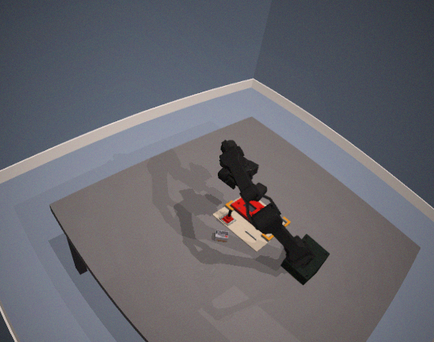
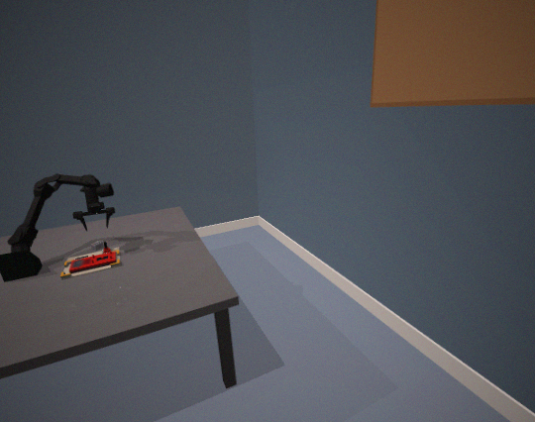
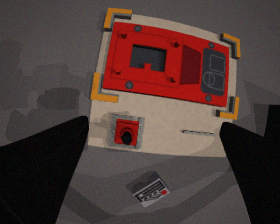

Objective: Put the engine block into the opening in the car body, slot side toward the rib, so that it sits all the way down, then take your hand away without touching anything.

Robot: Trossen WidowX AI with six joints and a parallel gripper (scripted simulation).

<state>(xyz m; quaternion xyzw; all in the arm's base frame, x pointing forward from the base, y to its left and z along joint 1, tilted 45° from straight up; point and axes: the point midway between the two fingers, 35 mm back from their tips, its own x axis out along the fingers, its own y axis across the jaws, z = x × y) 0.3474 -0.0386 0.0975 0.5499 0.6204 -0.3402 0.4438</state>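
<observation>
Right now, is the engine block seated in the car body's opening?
No, the opening shows dark and unfilled in the red car body, and the gripper stands open.

Air below the hand (image 1: 242, 176) (image 2: 97, 229) (image 3: 154, 125): open
Tall black knob (image 1: 230, 213) (image 2: 105, 245) (image 3: 126, 136): upright obstacle, toward the desk (image 1: 330, 201) (image 2: 135, 307) (image 3: 21, 30) edge opposite the base
</observation>
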